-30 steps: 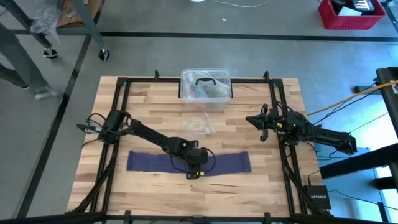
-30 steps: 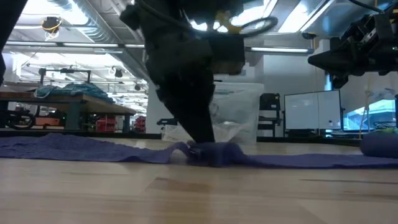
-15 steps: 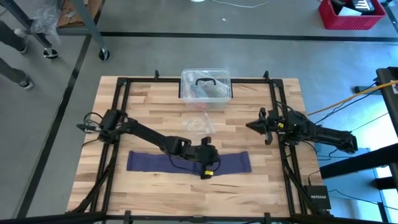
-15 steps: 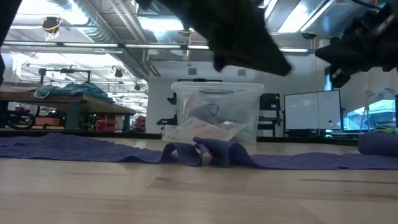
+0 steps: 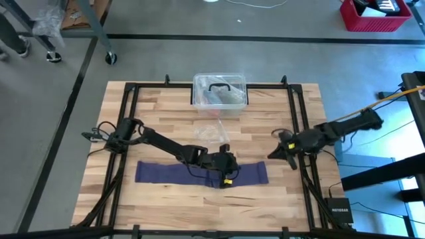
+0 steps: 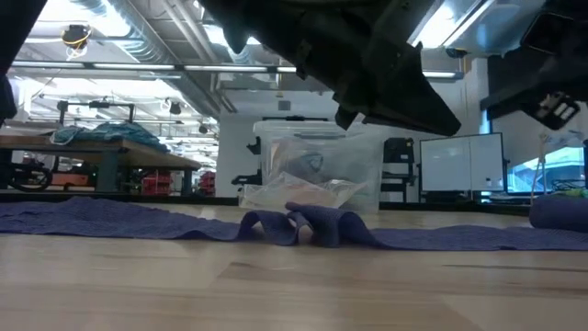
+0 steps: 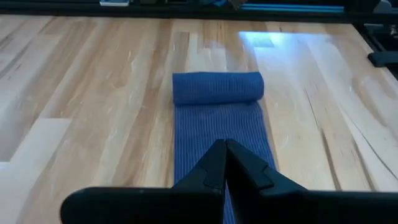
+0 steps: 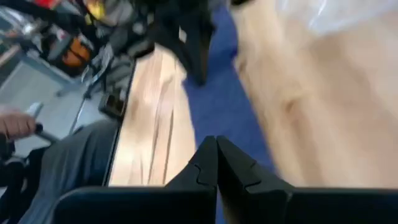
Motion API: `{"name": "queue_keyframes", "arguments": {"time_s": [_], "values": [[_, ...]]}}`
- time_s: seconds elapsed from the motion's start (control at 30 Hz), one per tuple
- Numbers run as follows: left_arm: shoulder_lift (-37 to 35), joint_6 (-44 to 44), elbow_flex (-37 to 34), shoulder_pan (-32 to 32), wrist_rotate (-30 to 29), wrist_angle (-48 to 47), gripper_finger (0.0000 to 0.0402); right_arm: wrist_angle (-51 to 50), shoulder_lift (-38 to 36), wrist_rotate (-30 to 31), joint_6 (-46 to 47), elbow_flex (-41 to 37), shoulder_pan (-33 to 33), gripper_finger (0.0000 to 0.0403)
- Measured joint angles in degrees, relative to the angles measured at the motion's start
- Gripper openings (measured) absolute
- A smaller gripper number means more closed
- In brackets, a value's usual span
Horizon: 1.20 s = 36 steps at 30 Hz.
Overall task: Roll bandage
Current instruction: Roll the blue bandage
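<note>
Left gripper point(image 5: 226, 178), fingers together, has lifted off long dark navy-purple fabric bandage point(image 5: 159, 172), leaving bunched fold mid-strip. Right gripper point(image 5: 284, 151), closed, swings toward rolled end point(image 7: 217, 86). Rolling barely begun.

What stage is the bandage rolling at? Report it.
Early. Done: only the bandage's right end is rolled, seen in the left wrist view. In hand: left gripper, shut, hovers over a bunched fold mid-strip; right gripper, shut, is near the rolled end. Left: most of the strip lies flat.

From my console the ceiling lights point(image 6: 220, 37) glare overhead, the table point(image 5: 265, 206) is unevenly bright, and my right wrist feed smears with motion blur.
</note>
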Motion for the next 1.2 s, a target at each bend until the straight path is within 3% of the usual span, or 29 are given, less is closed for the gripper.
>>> {"name": "queue_keyframes", "arguments": {"time_s": [0.27, 0.5, 0.93, 1.2], "values": [[0.0, -0.95, 0.09, 1.85, 1.84, 0.18, 0.0001, 0.55, 15.67, 1.13, 13.61, 0.06, 13.61, 0.0007], [-0.02, 0.7, 0.12, 2.1, 1.95, 0.58, 0.0001, 1.4, 24.37, -1.6, 25.17, 0.08, 17.14, 0.0044], [-0.04, 1.25, 0.14, 2.37, 1.88, 0.57, 0.0002, 3.72, 27.86, -4.61, 29.96, 0.08, 17.16, 0.0222], [-0.04, 1.74, 0.14, 2.05, 2.54, 0.34, 0.0004, 3.61, 27.86, -2.89, 34.14, 0.08, 17.14, 0.0246]]}}
